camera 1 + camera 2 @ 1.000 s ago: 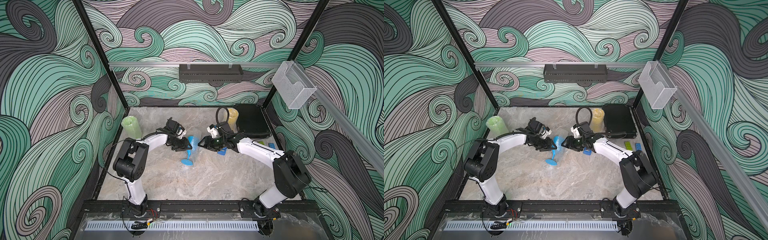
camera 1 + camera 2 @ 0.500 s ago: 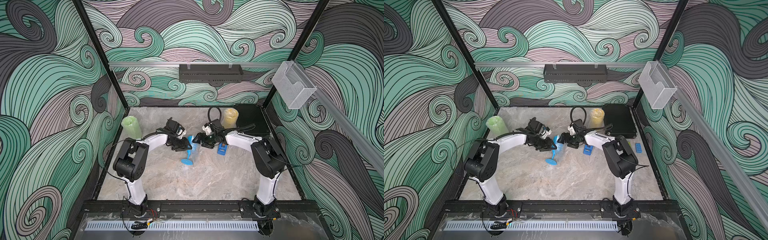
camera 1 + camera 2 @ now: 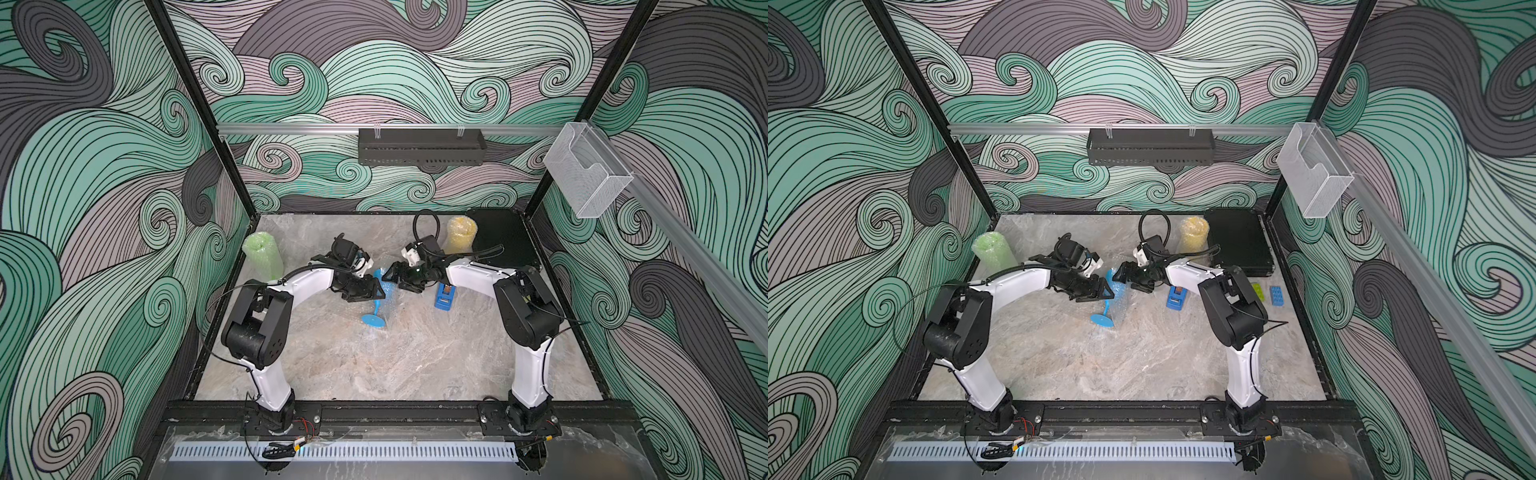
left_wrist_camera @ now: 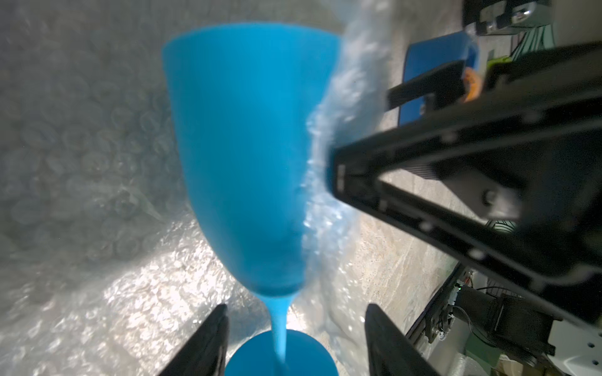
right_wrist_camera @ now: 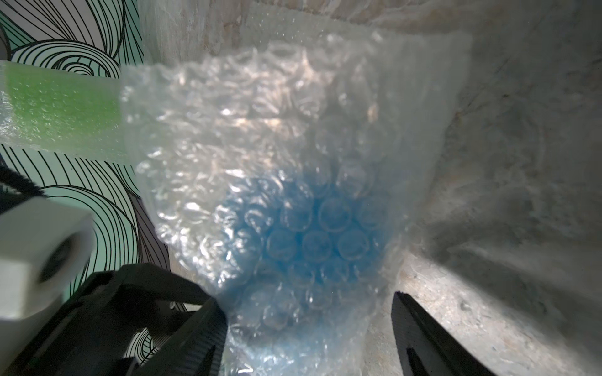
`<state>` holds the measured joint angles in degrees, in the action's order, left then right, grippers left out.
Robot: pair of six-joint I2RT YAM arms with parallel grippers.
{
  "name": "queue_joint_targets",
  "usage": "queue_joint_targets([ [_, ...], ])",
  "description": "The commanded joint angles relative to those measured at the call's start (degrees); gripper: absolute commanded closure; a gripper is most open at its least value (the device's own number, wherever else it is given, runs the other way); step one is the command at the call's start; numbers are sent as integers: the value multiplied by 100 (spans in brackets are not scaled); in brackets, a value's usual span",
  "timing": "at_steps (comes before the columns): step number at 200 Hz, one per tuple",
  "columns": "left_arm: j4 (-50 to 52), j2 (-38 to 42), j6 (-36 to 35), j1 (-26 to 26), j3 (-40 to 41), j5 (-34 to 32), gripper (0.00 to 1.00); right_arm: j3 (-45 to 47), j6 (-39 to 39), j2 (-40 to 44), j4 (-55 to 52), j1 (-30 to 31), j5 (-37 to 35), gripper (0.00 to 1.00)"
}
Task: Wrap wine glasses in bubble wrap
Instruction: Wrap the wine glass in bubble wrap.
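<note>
Green goblet (image 3: 262,257) mid-left, yellow goblet (image 3: 461,232) mid-right: wrapped. Blue goblet (image 3: 372,320) centre: bubble wrap (image 5: 260,130) partly round. Left gripper (image 4: 294,309), right gripper (image 5: 306,298) released.

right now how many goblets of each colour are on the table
blue goblet: 1
yellow goblet, wrapped: 1
green goblet, wrapped: 1
total: 3
</note>
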<state>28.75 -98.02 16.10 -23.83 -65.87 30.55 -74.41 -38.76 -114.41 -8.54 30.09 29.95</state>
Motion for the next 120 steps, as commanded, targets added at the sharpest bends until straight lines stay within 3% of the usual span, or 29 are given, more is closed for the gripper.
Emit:
queue_joint_targets([
  [1, 385, 645, -665, -231, -167, -372, 35, -21, -60, -152, -248, -47, -454, 19],
  [55, 479, 1051, -880, -783, 274, -1003, 37, -24, -131, -99, -320, -38, -545, 20],
  [120, 339, 622, -853, -1218, 273, -932, 58, -27, -114, -90, -387, -30, -575, 20],
])
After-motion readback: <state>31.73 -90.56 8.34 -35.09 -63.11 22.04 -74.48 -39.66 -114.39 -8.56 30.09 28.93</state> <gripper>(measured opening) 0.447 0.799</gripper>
